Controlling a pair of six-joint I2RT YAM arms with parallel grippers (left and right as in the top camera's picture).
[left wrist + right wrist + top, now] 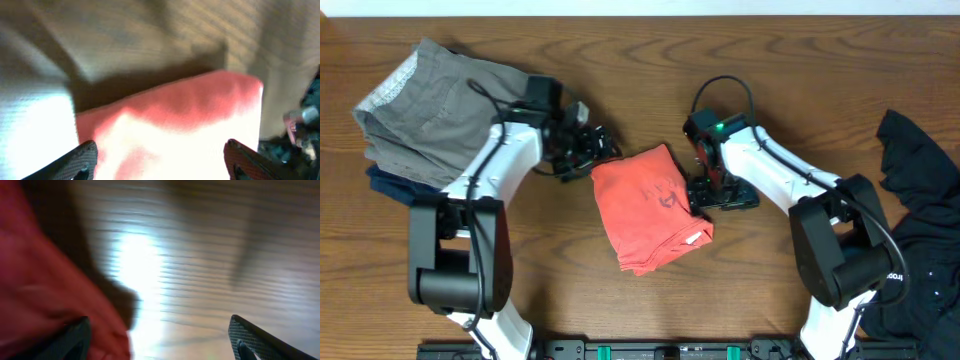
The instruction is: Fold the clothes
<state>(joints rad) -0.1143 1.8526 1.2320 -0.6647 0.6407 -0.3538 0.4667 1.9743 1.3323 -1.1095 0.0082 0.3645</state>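
Coral T-shirt [650,205] lay mid-table as a compact, slightly tilted rectangle, white tag [697,238] at its near-right corner. L gripper [588,150] sat just beside the far-left corner, fingers spread, holding nothing. R gripper [705,190] was at the right edge, likewise released. Prob. the let-go step of this fold. Farther out, the black garment [920,200] lay crumpled at right, and the grey folded garment [430,105] sat far left. Next: clear the R arm while the L gripper closes on the coral shirt's left edge.

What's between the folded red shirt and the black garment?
Just the right arm and its open right gripper over bare table; the overhead view shows it.
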